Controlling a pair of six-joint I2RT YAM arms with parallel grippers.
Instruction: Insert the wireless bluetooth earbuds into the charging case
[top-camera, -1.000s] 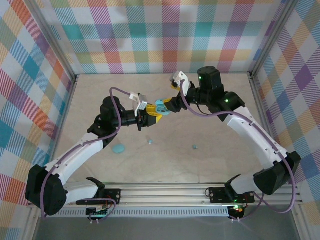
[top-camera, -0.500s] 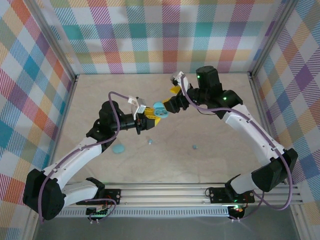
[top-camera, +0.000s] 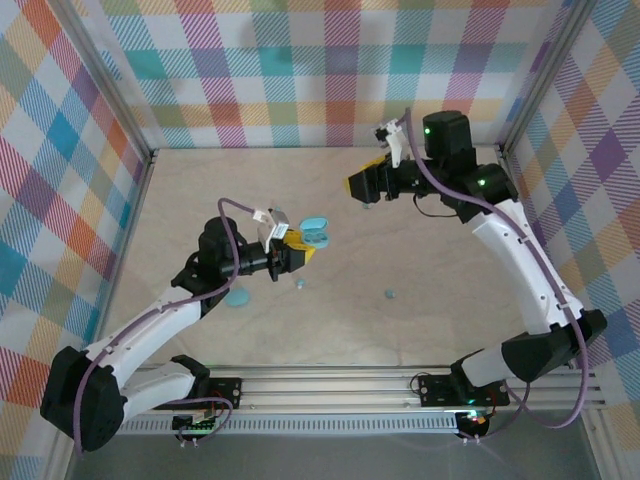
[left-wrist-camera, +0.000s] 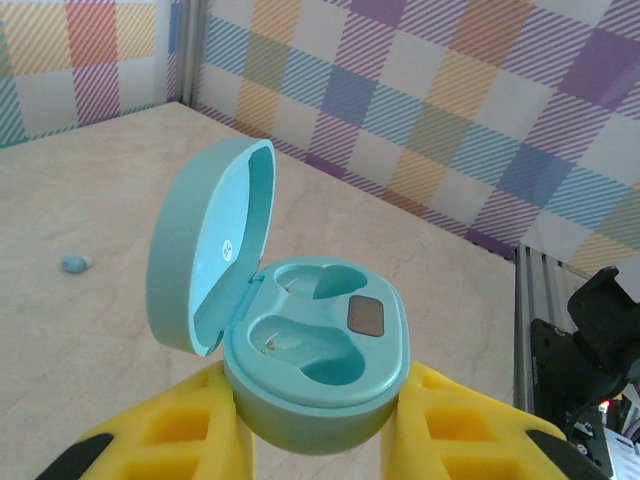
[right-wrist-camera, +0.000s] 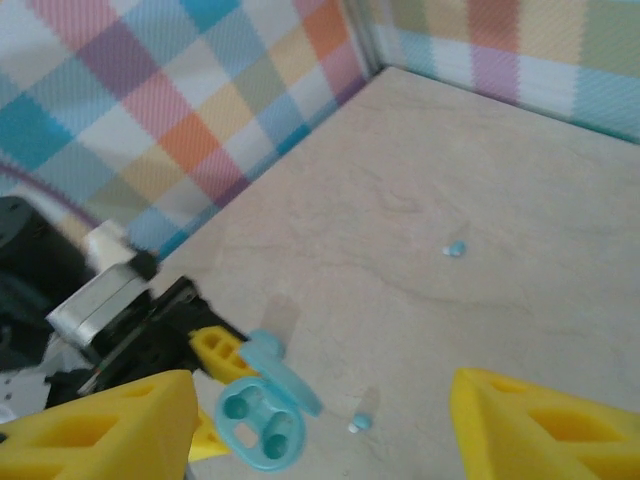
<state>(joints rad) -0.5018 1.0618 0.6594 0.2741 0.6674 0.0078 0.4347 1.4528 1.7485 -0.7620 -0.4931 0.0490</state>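
top external: overhead from near edge, looking down on table | left wrist: close on open charging case, facing plaid wall | right wrist: farther off, tilted down, same charging case at 7 o'clock

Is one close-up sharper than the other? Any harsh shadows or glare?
Left wrist view: the open charging case is crisp and evenly lit, no glare. Right wrist view: soft throughout, the near yellow fingers blurred least, an earbud a mere smudge. Top external view: even light, only faint shadows on the table.
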